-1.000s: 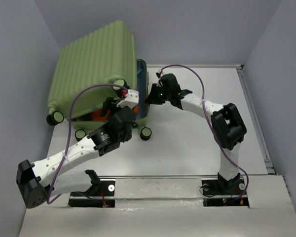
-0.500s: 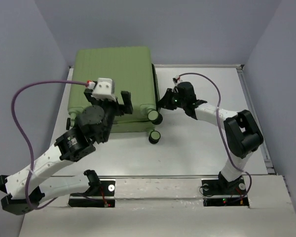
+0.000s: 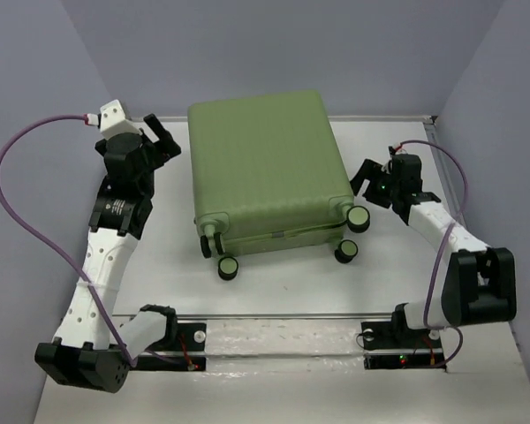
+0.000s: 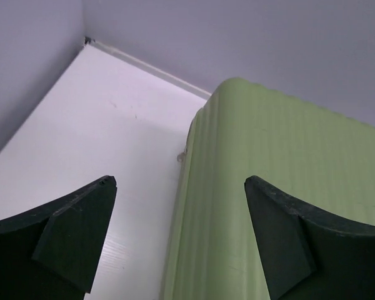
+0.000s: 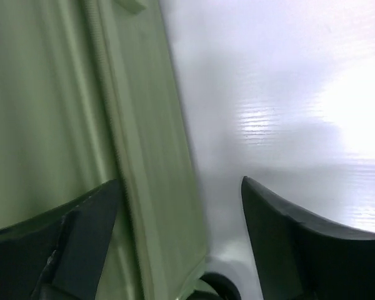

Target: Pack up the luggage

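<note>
The luggage [image 3: 269, 172] is a ribbed light-green hard-shell suitcase. It lies flat and closed in the middle of the table, caster wheels [image 3: 228, 268] toward the near edge. My left gripper [image 3: 162, 139] hovers open off its left side, holding nothing. The left wrist view shows the luggage [image 4: 281, 187] and its left edge between the wide-apart fingers [image 4: 75, 244]. My right gripper [image 3: 368, 175] stands open just right of the case, near a wheel [image 3: 359, 217]. In the right wrist view the luggage [image 5: 62, 112] side and zipper seam fill the left half, with a wheel [image 5: 222, 287] below.
The white table [image 3: 274, 296] is boxed in by grey walls at the left, back and right. A purple cable [image 3: 18, 212] loops out from the left arm. A raised rail [image 3: 291, 320] runs along the near edge by the arm bases.
The lid has come down and the luggage now lies closed, shifted right toward the table's centre. Both arms have pulled away to its sides. The right gripper has opened.
</note>
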Motion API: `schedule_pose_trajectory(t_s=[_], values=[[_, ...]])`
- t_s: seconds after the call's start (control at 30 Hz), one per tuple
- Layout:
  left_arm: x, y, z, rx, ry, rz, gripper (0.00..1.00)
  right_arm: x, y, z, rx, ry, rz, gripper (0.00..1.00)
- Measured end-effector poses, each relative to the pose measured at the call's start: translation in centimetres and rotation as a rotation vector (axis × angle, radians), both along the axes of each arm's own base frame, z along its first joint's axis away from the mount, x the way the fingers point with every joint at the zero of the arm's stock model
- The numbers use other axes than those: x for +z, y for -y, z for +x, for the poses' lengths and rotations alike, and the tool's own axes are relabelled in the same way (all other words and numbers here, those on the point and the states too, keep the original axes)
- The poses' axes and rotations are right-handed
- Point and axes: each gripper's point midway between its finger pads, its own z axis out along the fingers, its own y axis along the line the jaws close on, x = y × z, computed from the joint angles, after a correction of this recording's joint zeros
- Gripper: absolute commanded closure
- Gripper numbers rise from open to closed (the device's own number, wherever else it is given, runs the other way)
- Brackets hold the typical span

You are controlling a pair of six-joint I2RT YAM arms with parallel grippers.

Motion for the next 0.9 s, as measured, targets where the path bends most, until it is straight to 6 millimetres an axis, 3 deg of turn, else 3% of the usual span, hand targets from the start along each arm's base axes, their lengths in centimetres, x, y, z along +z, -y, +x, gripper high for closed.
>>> schedule_pose_trajectory(t_s=[0.07,0.1,0.2,0.3,0.4,0.53,0.63,0.7,0.8,0.9], values=[[-2.4,-0.7,0.8,-0.003,-0.017,-0.058,0.20,1.1,0.7,-0.5,-0.011,0.016,-0.012,0.49],[-4.3,-1.1,1.0,-0.004,-0.042,-0.086,0.32,2.2,1.1,-0.8,-0.023,0.041,-0.014,0.68],[-11.6,-2.6,0.8,0.022,-0.152,-0.181,0.52,4.6,2.9,-0.9,-0.093,0.103,-0.034,0.90],[-19.6,-2.6,-1.0,0.032,-0.293,-0.281,0.62,5.8,4.2,-0.3,-0.146,0.130,-0.048,0.93],[-24.1,-1.0,-2.8,-0.006,-0.377,-0.353,0.71,4.6,4.2,0.6,-0.143,0.096,-0.048,0.93],[-25.6,0.7,-3.2,-0.059,-0.380,-0.410,0.79,0.5,2.6,1.6,-0.081,-0.025,-0.040,0.93],[-26.3,2.8,-3.5,-0.118,-0.372,-0.421,0.81,-2.5,-1.4,2.4,0.038,-0.112,-0.027,0.93],[-27.1,4.6,-4.5,-0.166,-0.387,-0.418,0.81,-3.1,-4.0,3.0,0.114,-0.129,-0.022,0.93],[-27.3,5.3,-5.2,-0.153,-0.365,-0.391,0.82,-3.1,-5.0,5.0,0.156,-0.147,-0.046,0.93],[-27.2,6.6,-6.0,-0.174,-0.347,-0.374,0.86,-2.3,-6.5,10.4,0.201,-0.117,-0.033,0.89]])
